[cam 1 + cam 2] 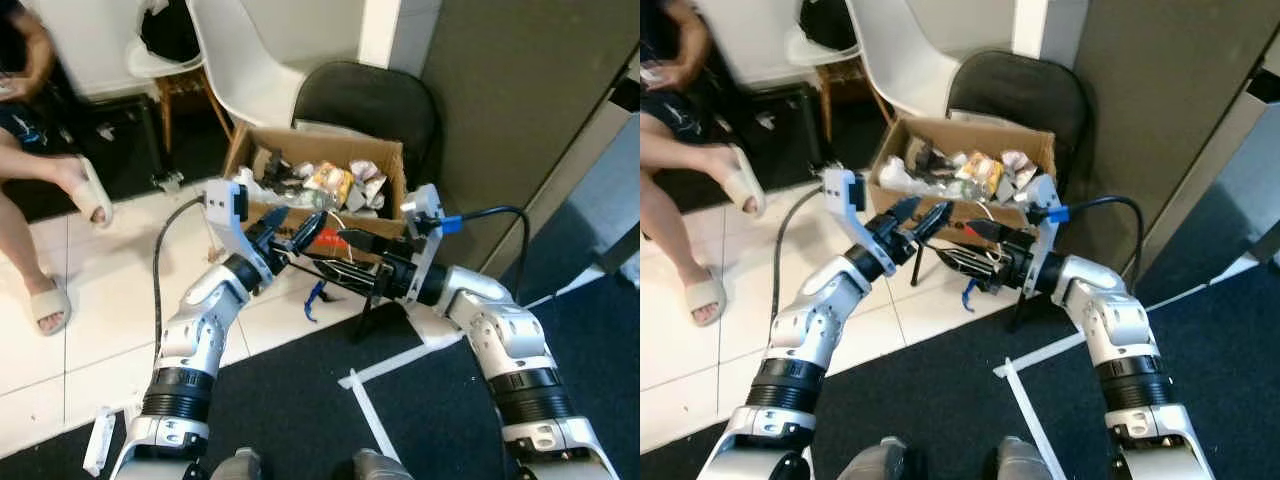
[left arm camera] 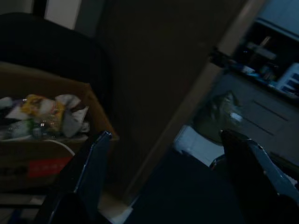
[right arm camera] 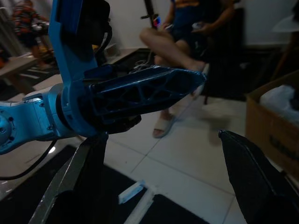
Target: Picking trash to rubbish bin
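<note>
A cardboard box serving as the bin stands just ahead, holding crumpled wrappers and paper. It carries a red label on its front. Both arms are raised in front of it. My left gripper is open just short of the box's front wall, with nothing between its fingers. My right gripper points leftward beside it, also open and empty; its wrist view looks across the left gripper's finger. A small blue piece lies on the tile below both grippers.
A black chair stands behind the box and a white chair to its left. A seated person's legs in sandals are at the far left. White tape crosses the dark carpet, and a white scrap lies near my left foot.
</note>
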You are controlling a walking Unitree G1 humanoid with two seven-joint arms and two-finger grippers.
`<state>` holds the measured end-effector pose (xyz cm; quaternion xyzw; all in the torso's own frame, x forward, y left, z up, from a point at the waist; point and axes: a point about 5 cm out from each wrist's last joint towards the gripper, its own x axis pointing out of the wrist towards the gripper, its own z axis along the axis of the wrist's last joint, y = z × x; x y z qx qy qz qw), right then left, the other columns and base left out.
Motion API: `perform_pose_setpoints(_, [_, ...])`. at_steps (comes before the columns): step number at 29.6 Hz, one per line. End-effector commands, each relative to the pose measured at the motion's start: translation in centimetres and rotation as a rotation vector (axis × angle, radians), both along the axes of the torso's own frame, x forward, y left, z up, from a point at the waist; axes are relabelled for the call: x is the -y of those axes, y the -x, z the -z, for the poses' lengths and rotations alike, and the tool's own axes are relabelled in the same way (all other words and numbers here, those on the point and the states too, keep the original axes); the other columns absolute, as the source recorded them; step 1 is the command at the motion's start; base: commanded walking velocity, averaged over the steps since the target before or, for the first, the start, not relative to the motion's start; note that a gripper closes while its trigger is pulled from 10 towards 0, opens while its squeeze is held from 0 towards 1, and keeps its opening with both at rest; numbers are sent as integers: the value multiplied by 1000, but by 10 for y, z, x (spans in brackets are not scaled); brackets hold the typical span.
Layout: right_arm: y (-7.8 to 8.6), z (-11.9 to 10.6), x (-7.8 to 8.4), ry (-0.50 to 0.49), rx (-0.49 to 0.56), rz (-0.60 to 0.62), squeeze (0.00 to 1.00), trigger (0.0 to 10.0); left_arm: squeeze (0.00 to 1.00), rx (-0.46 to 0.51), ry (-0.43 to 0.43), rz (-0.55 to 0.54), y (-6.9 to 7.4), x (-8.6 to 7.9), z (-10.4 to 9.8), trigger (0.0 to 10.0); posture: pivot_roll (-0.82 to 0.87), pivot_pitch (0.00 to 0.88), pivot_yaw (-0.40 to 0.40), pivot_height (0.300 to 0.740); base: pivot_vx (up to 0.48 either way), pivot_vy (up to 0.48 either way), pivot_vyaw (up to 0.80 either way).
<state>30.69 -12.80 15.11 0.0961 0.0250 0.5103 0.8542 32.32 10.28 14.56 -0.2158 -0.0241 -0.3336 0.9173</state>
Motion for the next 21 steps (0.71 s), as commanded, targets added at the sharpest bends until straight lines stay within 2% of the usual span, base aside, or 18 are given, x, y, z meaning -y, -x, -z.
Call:
perform_pose_setpoints(1, [2, 2, -4, 8, 1, -18, 0, 10000, 0, -22, 5, 4, 2, 0, 6, 10000, -52, 0, -19, 740, 0, 0, 781])
perform_pose_setpoints(21, [3, 2, -4, 19, 19, -30, 0, 10000, 0, -9, 6, 19, 3, 1, 5, 10000, -55, 0, -20, 740, 0, 0, 781])
